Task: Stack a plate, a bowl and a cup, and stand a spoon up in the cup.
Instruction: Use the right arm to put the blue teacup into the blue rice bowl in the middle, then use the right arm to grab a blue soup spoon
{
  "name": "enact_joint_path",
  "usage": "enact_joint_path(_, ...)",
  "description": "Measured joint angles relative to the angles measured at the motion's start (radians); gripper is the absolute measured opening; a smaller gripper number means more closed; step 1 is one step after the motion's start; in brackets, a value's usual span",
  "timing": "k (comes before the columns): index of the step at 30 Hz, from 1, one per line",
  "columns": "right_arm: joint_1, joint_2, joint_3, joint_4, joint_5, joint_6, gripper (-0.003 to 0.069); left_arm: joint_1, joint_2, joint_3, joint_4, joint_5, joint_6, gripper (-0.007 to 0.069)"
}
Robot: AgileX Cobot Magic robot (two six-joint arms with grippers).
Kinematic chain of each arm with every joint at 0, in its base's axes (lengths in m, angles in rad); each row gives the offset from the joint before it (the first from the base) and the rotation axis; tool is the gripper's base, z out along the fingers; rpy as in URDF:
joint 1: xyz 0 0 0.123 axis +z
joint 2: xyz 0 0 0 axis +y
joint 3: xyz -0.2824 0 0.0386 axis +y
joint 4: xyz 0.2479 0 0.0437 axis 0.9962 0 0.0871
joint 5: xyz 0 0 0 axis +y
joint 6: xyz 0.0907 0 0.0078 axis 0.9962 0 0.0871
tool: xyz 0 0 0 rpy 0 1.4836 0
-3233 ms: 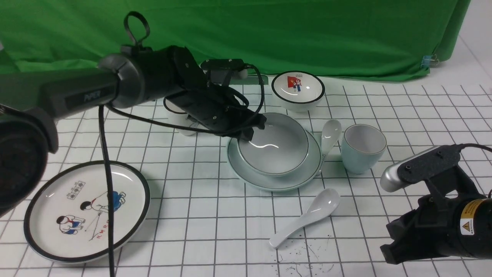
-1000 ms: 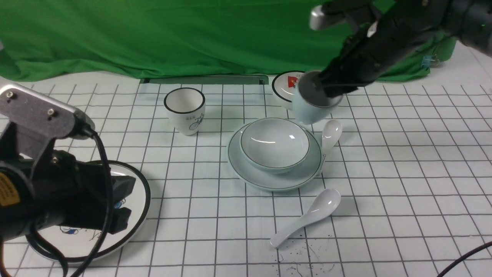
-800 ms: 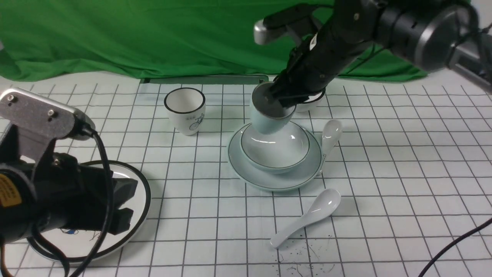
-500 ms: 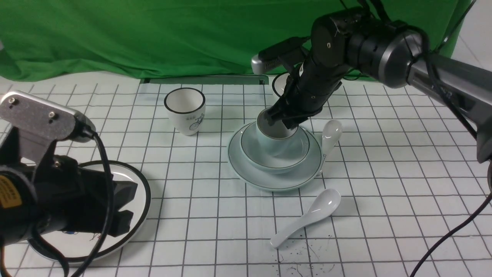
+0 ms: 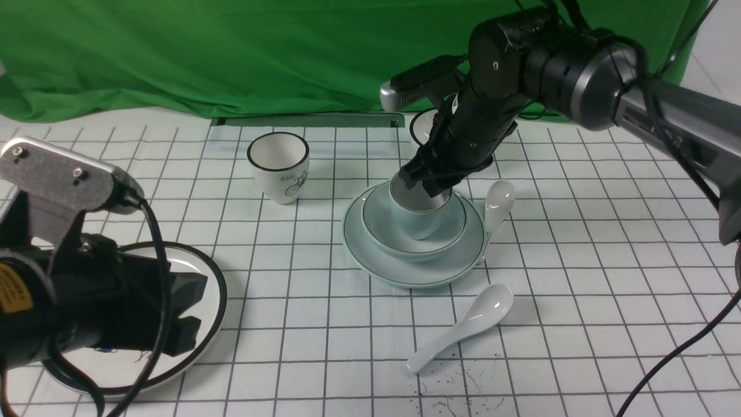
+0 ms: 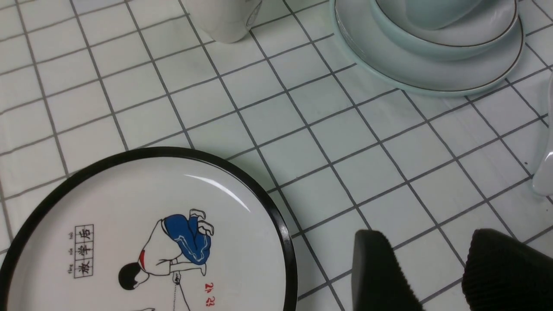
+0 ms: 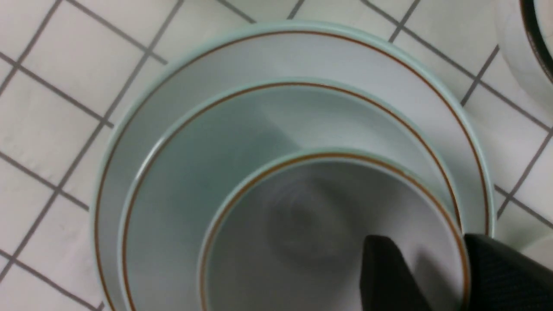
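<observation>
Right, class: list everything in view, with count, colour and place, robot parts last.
plate: one, pale blue-green, mid-table, under the bowl
bowl: one, pale blue-grey, on the plate
cup: one, pale blue, upright in the bowl
soup spoons: two, white, one by the plate's right edge, one in front
bicycle cup: one, black-rimmed white, left of the stack
cartoon plate: one, black-rimmed white, near left
white bowl: one, black-rimmed, behind the right arm, mostly hidden
cloth: one, green, backdrop
table cover: one, white with grid
left tool: one, black, open, by the cartoon plate
right tool: one, black, open astride the cup's rim
</observation>
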Motion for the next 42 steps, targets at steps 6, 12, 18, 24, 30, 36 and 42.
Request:
enact_joint_path(6, 0.0, -0.018, -0.033, -0.002, 0.069, -0.001, 0.0282, 0.0, 0.0, 0.0, 0.0, 0.0, 0.0, 0.025)
enact_joint_path(12, 0.0, -0.145, -0.075, -0.056, 0.196, -0.002, 0.0341, 0.0, 0.0, 0.0, -0.004, 0.0, 0.0, 0.025)
enact_joint_path(18, 0.0, -0.258, -0.028, -0.082, 0.262, 0.035, 0.04, 0.0, 0.0, 0.0, -0.009, -0.001, 0.0, 0.025)
enact_joint_path(24, 0.019, -0.342, 0.339, -0.014, 0.174, 0.066, 0.0384, 0.0, 0.001, 0.0, -0.015, -0.001, 0.0, 0.025)
enact_joint_path(30, 0.087, -0.41, 0.656, -0.008, 0.014, -0.04, 0.0337, 0.0, 0.001, 0.0, -0.015, -0.031, 0.0, 0.025)
enact_joint_path(36, 0.163, -0.387, 0.716, -0.007, -0.075, -0.149, 0.032, 0.0, 0.013, 0.0, -0.015, -0.087, 0.0, 0.025)
enact_joint_path(42, 0.232, -0.367, 0.718, -0.012, -0.156, -0.442, 0.0508, 0.0, 0.053, 0.0, -0.024, -0.087, 0.0, 0.025)
